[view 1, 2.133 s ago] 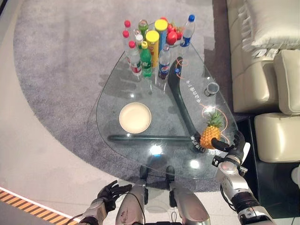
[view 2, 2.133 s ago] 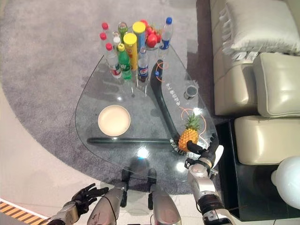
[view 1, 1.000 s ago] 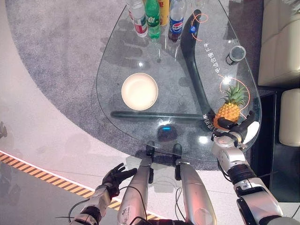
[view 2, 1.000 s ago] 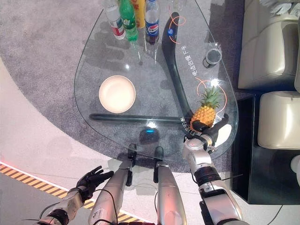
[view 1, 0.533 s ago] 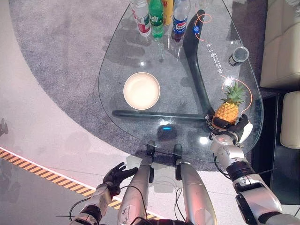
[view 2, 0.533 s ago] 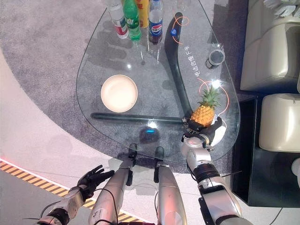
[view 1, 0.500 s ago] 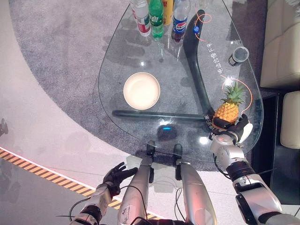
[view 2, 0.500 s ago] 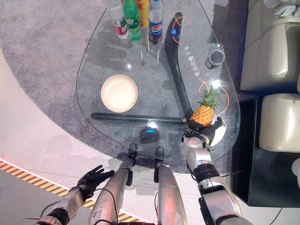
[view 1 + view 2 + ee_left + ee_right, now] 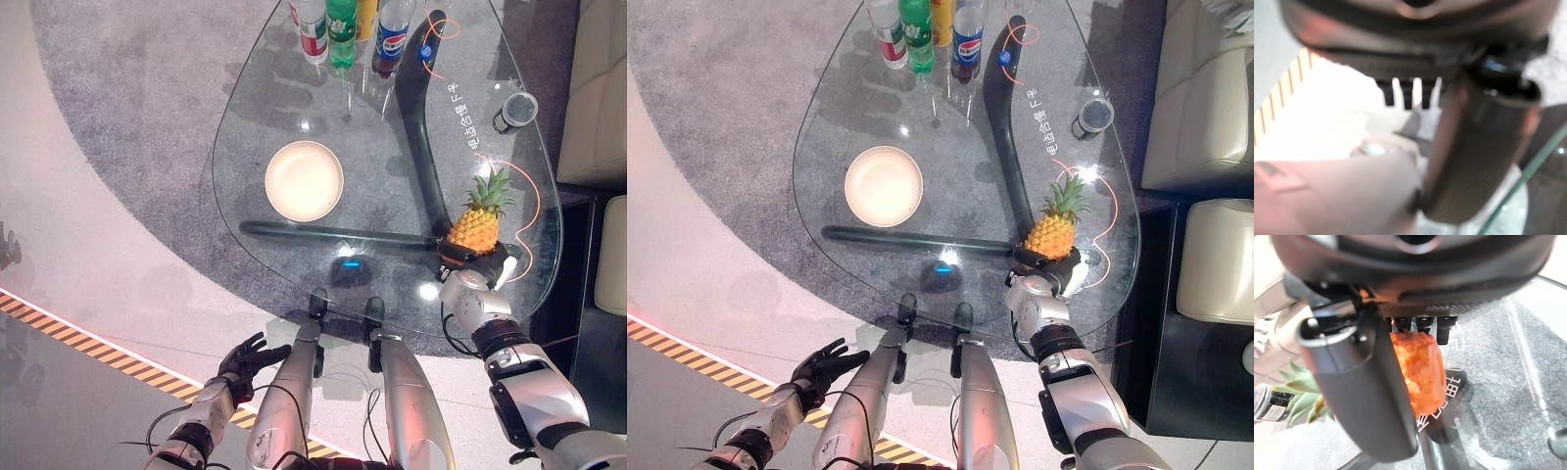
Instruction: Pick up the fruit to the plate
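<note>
One pineapple lies on its side near the 4 o'clock edge of the glass table, crown toward 12 o'clock, and the right hand has come in at its base from 6 o'clock. In the right wrist view the orange body sits between the thumb and the row of fingers, which are still spread, so the hand is not yet closed on the fruit; whether it bears any weight yet I cannot tell. Gripping low on the body makes sense: the leafy crown is a poor place to hold. The right forearm runs up from 5 o'clock, wrist bent over the table rim. The cream plate lies well apart at about 9 o'clock from the fruit, bare, so the carry is still ahead. Bottles cluster at the 12 o'clock end and a small dark cup sits toward 2 o'clock, both away from the path to the plate. The left hand hangs low at 7 o'clock, off the table, fingers spread and holding nothing
</note>
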Available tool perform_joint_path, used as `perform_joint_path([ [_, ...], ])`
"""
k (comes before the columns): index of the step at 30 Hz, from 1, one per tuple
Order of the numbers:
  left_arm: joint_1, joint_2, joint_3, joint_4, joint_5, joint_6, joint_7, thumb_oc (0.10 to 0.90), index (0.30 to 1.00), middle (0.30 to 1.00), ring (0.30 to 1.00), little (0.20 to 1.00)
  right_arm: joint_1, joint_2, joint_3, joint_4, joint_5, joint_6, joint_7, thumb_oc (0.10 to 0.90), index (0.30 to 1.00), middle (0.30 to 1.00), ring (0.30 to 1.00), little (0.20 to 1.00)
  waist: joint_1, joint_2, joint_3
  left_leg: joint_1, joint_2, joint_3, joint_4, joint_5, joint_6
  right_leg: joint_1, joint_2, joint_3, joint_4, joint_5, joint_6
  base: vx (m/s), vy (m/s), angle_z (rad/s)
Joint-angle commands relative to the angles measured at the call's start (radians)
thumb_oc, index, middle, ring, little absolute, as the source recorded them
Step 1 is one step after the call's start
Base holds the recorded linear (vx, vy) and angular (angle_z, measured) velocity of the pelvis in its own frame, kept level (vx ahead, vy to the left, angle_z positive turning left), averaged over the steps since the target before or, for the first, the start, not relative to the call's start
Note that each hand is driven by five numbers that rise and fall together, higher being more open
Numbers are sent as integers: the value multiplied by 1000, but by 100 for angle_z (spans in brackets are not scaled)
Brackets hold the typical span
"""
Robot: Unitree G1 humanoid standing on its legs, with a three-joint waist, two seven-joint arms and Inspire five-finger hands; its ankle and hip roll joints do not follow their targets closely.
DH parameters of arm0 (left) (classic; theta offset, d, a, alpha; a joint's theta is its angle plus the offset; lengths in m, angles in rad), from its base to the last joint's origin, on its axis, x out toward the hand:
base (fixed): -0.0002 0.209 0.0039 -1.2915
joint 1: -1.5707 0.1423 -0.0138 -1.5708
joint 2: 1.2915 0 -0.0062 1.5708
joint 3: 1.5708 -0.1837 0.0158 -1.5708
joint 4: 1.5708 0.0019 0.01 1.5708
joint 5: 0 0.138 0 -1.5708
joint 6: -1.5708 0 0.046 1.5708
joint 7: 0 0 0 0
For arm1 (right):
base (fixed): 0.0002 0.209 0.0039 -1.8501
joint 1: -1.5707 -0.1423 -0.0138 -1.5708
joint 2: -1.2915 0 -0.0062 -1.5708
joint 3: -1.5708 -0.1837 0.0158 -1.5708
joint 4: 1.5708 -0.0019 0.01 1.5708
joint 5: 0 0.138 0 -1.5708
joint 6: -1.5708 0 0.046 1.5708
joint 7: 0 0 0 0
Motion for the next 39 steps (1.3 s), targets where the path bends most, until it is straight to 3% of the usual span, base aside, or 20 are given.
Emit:
perform_joint_path([
  [1, 80, -47, -70, 29, 2, 67, 25, 800, 900, 900, 900, 900, -12, -97, -16, -14, -18, -19, 21, 800, 900, 900, 900, 900, 3, -9, -9, -46, -38, 21, 158, -105, 36, 28, -3, 2, -127, 106, 13, 0, 0, 0],
  [3, 78, -47, -71, 29, 0, 66, 23, 800, 900, 900, 900, 900, -21, -103, -17, 6, -27, -20, 39, 800, 900, 900, 900, 900, 6, -9, -9, -52, -39, 20, 159, -104, 37, 21, -3, 2, -122, 105, 13, 0, 0, 0],
  [4, 77, -46, -70, 31, 1, 64, 21, 800, 900, 900, 900, 900, -25, -108, -17, 13, -28, -18, 46, 751, 858, 858, 858, 851, 7, -8, -9, -54, -39, 21, 159, -104, 37, 18, -3, 1, -120, 104, 13, 0, 0, 0],
  [5, 75, -45, -70, 32, 0, 64, 20, 800, 900, 900, 900, 900, -30, -111, -17, 19, -26, -16, 51, 575, 707, 707, 707, 675, 7, -8, -9, -55, -39, 21, 161, -103, 37, 17, -3, 1, -118, 104, 13, 0, 0, 0],
  [7, 71, -44, -71, 34, -1, 66, 18, 800, 900, 900, 900, 900, -40, -121, -16, 31, -32, -5, 60, 105, 305, 305, 305, 205, 9, -9, -9, -57, -39, 19, 163, -103, 36, 16, -3, -1, -115, 103, 14, 0, 0, 0],
  [21, 68, -30, -71, 38, -17, 52, -3, 800, 900, 900, 900, 900, -78, -188, -15, 100, -114, -13, 94, 100, 300, 300, 300, 200, 19, -13, -9, -48, -42, 13, 163, -107, 39, 26, -6, -3, -118, 103, 22, -3, 3, 3],
  [31, 70, -22, -68, 43, -20, 43, -16, 800, 900, 900, 900, 900, -68, -202, -20, 112, -98, -21, 105, 100, 300, 300, 300, 200, 22, -16, -9, -37, -45, 7, 162, -111, 41, 40, -5, -2, -122, 99, 21, 0, -1, 1],
  [35, 70, -22, -63, 39, -15, 35, -11, 800, 900, 900, 900, 900, -52, -192, -27, 104, -35, -70, 128, 100, 300, 300, 300, 200, 22, -19, -9, -31, -45, 5, 161, -112, 41, 48, -4, -4, -123, 97, 20, 0, 0, 0],
  [39, 77, -18, -48, 23, -6, 24, 6, 800, 900, 900, 900, 900, -10, -161, -44, 6, 31, -167, 180, 100, 300, 300, 300, 200, 16, -22, -9, -25, -44, 3, 165, -115, 38, 54, -1, -4, -117, 92, 17, 0, 0, 0],
])
